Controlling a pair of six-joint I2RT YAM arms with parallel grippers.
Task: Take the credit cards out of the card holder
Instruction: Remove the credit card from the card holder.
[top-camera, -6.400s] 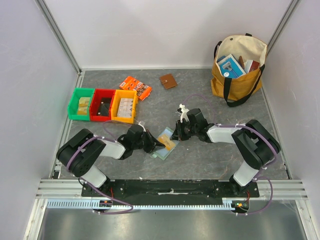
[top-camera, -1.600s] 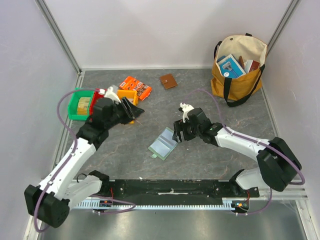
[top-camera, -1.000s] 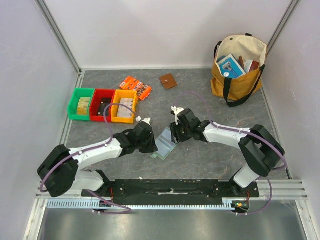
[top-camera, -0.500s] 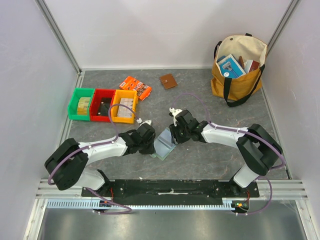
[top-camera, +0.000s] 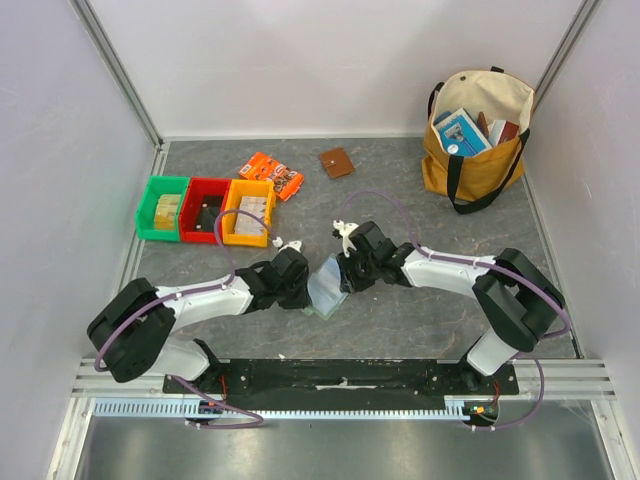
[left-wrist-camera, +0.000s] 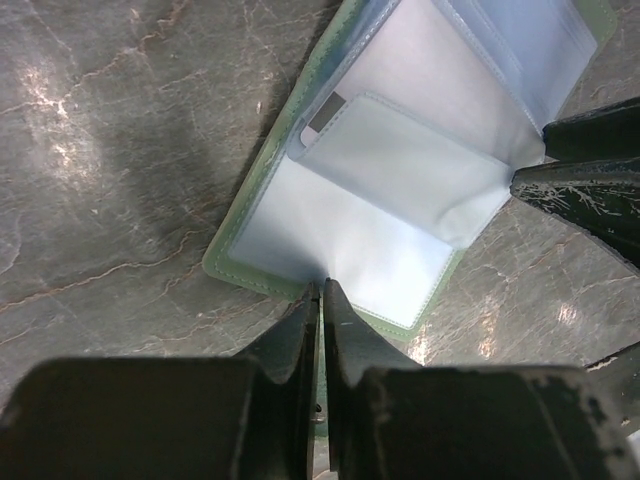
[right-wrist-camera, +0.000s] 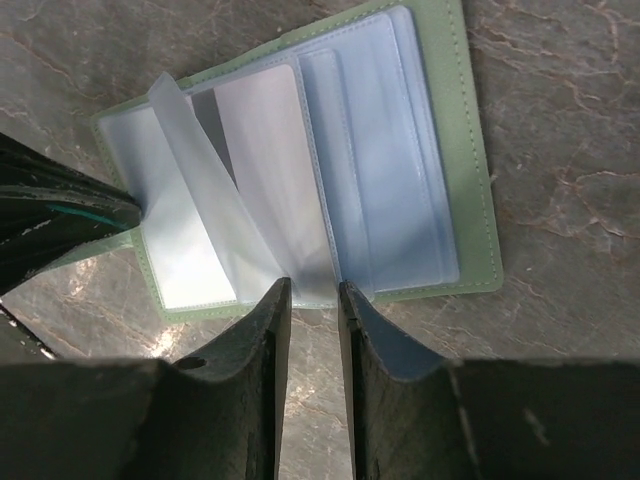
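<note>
The pale green card holder (top-camera: 326, 288) lies open on the table between my two grippers. Its clear sleeves (left-wrist-camera: 400, 170) look empty; no credit card shows in any view. My left gripper (left-wrist-camera: 321, 285) is shut on the holder's near green edge, at its left side in the top view (top-camera: 305, 288). My right gripper (right-wrist-camera: 313, 288) stands at the opposite edge (top-camera: 343, 279), its jaws a narrow gap apart. The end of one raised sleeve page (right-wrist-camera: 215, 190) lies between them. The right fingers (left-wrist-camera: 590, 195) show at the right of the left wrist view.
Green (top-camera: 162, 208), red (top-camera: 205, 210) and yellow (top-camera: 248, 212) bins stand at the back left. An orange printed packet (top-camera: 272, 174) and a brown square wallet (top-camera: 337, 162) lie behind. A tan tote bag (top-camera: 478, 140) with books stands at the back right.
My left arm came back from the bins and shut on the holder's edge. My right gripper shifted left and a sleeve page lifted. The tan-orange card no longer lies on the holder.
</note>
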